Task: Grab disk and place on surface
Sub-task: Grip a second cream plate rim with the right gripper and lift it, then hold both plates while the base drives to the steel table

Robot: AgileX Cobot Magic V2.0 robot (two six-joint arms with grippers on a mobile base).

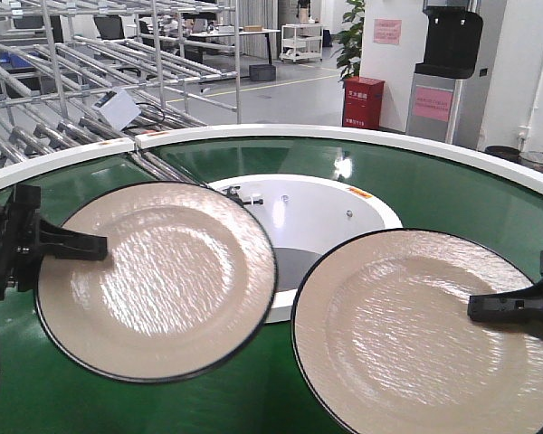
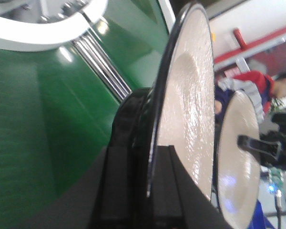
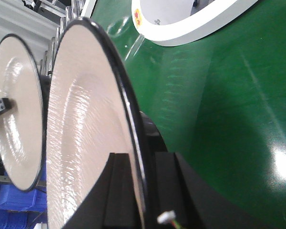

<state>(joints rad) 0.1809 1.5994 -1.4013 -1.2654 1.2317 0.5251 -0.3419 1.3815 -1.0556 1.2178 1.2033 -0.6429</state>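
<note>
Grippers close tight on two cream, black-edged disks: the left gripper (image 1: pixel 86 246) pinches the rim of the left disk (image 1: pixel 158 280), and the right gripper (image 1: pixel 489 307) clamps the rim of the right disk (image 1: pixel 416 334). Both disks hang tilted, side by side without touching, above the green conveyor belt (image 1: pixel 434 190), near its white inner rim (image 1: pixel 380 206).

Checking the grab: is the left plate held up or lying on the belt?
Held up. The left claw grips the left plate by its rim, tilted above the green belt.
</note>
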